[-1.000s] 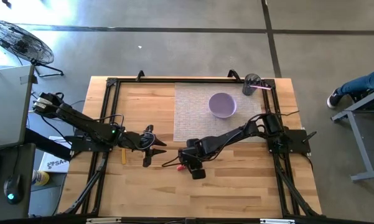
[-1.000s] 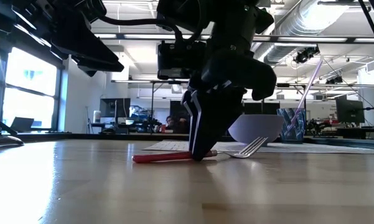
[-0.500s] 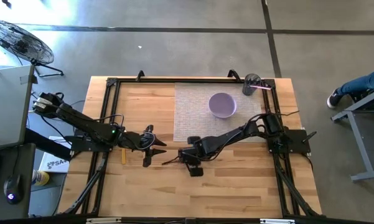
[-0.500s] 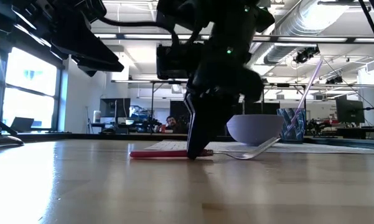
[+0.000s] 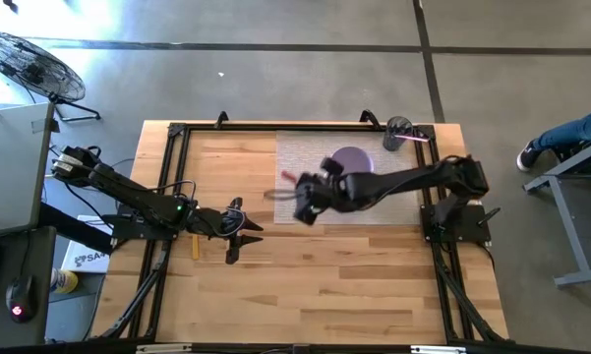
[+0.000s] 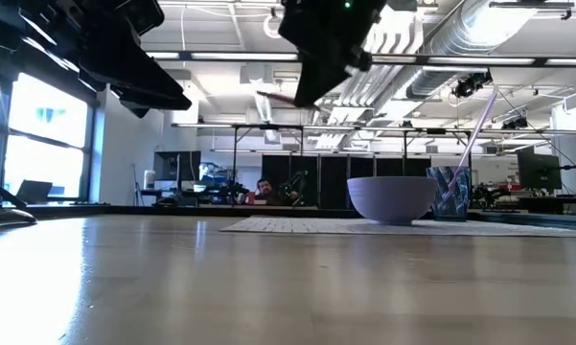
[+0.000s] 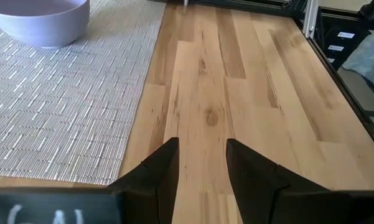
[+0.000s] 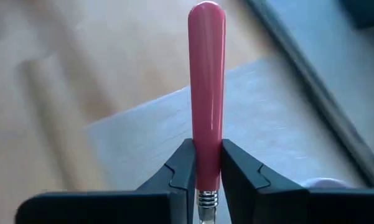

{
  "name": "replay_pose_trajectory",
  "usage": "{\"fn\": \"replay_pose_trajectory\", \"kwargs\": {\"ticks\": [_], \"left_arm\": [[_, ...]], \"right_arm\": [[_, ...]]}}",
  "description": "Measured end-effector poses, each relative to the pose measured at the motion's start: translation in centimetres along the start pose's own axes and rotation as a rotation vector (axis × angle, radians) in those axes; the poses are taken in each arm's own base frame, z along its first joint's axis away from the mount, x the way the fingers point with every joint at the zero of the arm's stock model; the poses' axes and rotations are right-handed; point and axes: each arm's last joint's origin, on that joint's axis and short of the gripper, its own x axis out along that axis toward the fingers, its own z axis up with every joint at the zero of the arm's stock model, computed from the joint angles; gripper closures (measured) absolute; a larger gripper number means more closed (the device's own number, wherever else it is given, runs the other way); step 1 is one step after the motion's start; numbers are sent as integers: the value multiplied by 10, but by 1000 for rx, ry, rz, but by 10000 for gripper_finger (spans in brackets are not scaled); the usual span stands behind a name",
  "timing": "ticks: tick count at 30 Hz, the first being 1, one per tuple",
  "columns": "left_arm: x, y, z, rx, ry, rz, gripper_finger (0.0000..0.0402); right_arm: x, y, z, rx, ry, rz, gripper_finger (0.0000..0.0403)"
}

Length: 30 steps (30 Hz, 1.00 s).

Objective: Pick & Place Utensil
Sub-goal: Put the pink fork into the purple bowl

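A fork with a red handle [image 8: 205,87] is shut in my right gripper [image 5: 300,195], high above the left edge of the woven mat [image 5: 310,157]. In the low view the gripper [image 6: 305,88] is up near the top with the handle [image 6: 271,96] sticking out to the side. The tines are hidden. A purple bowl [image 5: 352,164] stands on the mat by its base. My left gripper [image 5: 234,232] hovers open over bare wood left of the mat, its fingers apart [image 7: 202,165]. My right gripper pinches the fork's red handle at its lower end [image 8: 205,177], just ahead of the metal collar [image 8: 205,199], one finger [image 8: 182,171] on each side. The handle runs forward along the fingers and past their tips. The fork is lifted clear of the table.
A dark mesh cup [image 5: 397,133] with a pale purple stick in it stands at the mat's far right corner. A black frame [image 5: 177,133] rims the table. Bare wood [image 5: 354,285] spreads along the near side. People sit in the room beyond [image 6: 261,188].
My right gripper, shut on the fork that lay on the wood, has risen and swung toward the table's far edge, to above the mat's left edge. The fork has come off the table, lifted clear and turned with the gripper.
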Motion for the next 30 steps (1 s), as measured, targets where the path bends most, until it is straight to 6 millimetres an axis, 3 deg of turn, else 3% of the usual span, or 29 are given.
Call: {"fn": "replay_pose_trajectory", "kwargs": {"ticks": [6, 14, 24, 30], "left_arm": [[0, 0, 0, 0, 1, 0, 273], [0, 0, 0, 0, 0, 0, 273], [0, 0, 0, 0, 1, 0, 273], [0, 0, 0, 0, 1, 0, 273]], "right_arm": [[-10, -43, 14, 116, -59, -154, 352], [6, -81, 15, 245, -64, -328, 353], [49, -128, -63, 404, -141, -389, 352], [62, -145, -109, 454, -224, -264, 352]]}}
